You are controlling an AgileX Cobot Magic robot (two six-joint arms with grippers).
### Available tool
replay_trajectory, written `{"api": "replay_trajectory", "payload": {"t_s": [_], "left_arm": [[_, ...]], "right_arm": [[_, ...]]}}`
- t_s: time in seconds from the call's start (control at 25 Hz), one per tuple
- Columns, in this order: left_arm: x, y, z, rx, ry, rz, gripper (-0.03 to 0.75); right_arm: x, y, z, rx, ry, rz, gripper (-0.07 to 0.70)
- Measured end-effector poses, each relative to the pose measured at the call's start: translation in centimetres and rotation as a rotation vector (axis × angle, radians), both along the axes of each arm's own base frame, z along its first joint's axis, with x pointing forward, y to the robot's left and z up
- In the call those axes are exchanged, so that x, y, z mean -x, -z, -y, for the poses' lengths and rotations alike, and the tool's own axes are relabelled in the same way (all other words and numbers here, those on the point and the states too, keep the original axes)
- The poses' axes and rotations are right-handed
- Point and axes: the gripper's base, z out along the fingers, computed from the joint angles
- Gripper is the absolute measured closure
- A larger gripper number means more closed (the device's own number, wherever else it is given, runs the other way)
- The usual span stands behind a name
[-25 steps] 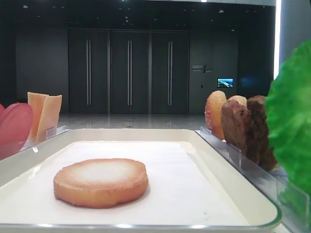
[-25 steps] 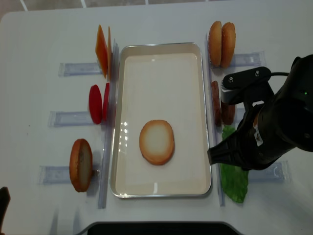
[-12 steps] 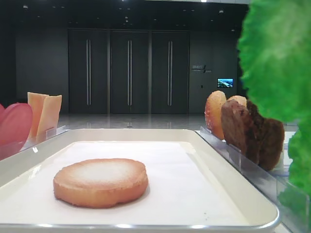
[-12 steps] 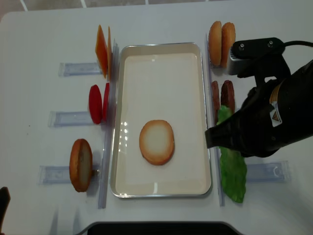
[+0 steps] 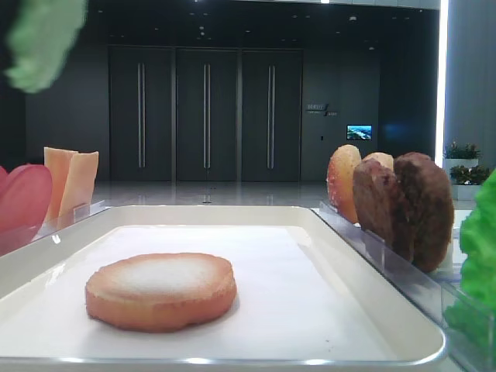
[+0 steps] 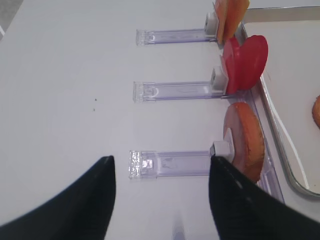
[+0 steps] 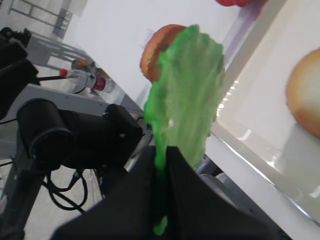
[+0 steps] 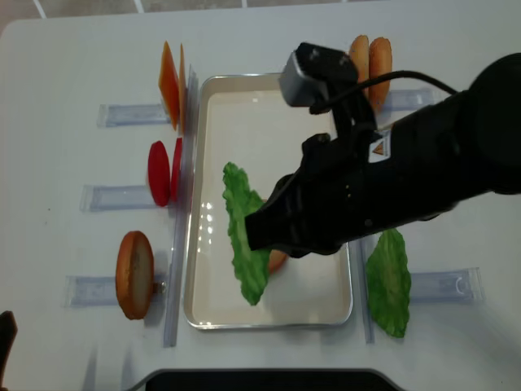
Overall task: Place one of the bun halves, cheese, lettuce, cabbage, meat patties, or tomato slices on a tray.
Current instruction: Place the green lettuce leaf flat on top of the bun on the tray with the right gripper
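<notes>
lettuce hangs over the bun, long axis running down the tray

low exterior view: you see the bun half (image 5: pixel 160 291) lying flat on the tray (image 5: pixel 364 287) liner at lower left of centre. a blurred green scrap of the lettuce (image 5: pixel 43 39) shows in the upper left corner, well above the bun. along the right edge stand the meat patties (image 5: pixel 407 209), with a second green leaf (image 5: pixel 477 263) at far right. no gripper shows here.

right wrist view: the right gripper (image 7: pixel 162 165) is pinched tight on the lower edge of the lettuce (image 7: pixel 187 95), and the leaf stands up and away from the jaws toward the upper middle of the frame. the bun half (image 7: pixel 305 92) sits at the right edge on the tray (image 7: pixel 250 125).

left wrist view: the left gripper (image 6: pixel 160 195) shows two dark fingers spread wide with nothing between them, at the bottom of the frame over bare table. it is well apart from the tray; the tomato slices (image 6: pixel 245 62) and an upright bun lie nearer it.

overhead view: the lettuce (image 8: pixel 244 244) hangs at centre left of the tray (image 8: pixel 326 309), its long axis running top to bottom along the tray's length. it covers most of the bun beneath, whose edge peeps out at its right. the right arm is the nearer one by far, so your next move is most likely a lowering onto the bun.
</notes>
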Motion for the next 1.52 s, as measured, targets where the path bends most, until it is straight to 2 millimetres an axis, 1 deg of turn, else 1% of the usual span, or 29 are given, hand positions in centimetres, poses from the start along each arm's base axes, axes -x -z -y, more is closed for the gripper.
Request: {"api": "replay_trajectory", "payload": {"t_s": [0.12, 0.24, 0.36, 0.44, 0.6, 0.72, 0.88, 0.96, 1.12, 1.2, 1.52], "left_arm": [[0.0, 0.0, 0.0, 0.0, 0.0, 0.0, 0.262], [0.0, 0.0, 0.0, 0.0, 0.0, 0.0, 0.262], [0.0, 0.0, 0.0, 0.0, 0.0, 0.0, 0.262], [0.0, 0.0, 0.0, 0.0, 0.0, 0.0, 0.262], [0.0, 0.0, 0.0, 0.0, 0.0, 0.0, 0.262], [0.0, 0.0, 0.0, 0.0, 0.0, 0.0, 0.262], [0.0, 0.0, 0.0, 0.0, 0.0, 0.0, 0.262], [0.0, 0.0, 0.0, 0.0, 0.0, 0.0, 0.262], [0.0, 0.0, 0.0, 0.0, 0.0, 0.0, 0.262], [0.0, 0.0, 0.0, 0.0, 0.0, 0.0, 0.262], [0.0, 0.0, 0.0, 0.0, 0.0, 0.0, 0.262]], "right_arm": [[-1.2, 1.1, -1.2, -0.089, -0.054, -0.018, 0.619], [-3.2, 2.2, -1.1, -0.178, -0.06, -0.041, 0.619], [-5.0, 3.5, -0.3, -0.239, -0.054, -0.063, 0.619], [-5.9, 4.6, 0.7, -0.275, -0.03, -0.078, 0.619], [-6.9, 6.8, 2.8, -0.337, 0.019, -0.106, 0.619], [-7.2, 7.7, 3.7, -0.362, 0.045, -0.111, 0.619], [-7.1, 8.4, 3.7, -0.381, 0.038, -0.116, 0.619], [-7.1, 9.3, 3.7, -0.403, 0.045, -0.138, 0.619], [-7.1, 11.5, 3.6, -0.387, 0.052, -0.191, 0.619], [-7.2, 12.2, 3.6, -0.377, 0.054, -0.206, 0.619], [-7.6, 13.7, 3.6, -0.333, 0.083, -0.222, 0.619]]}}
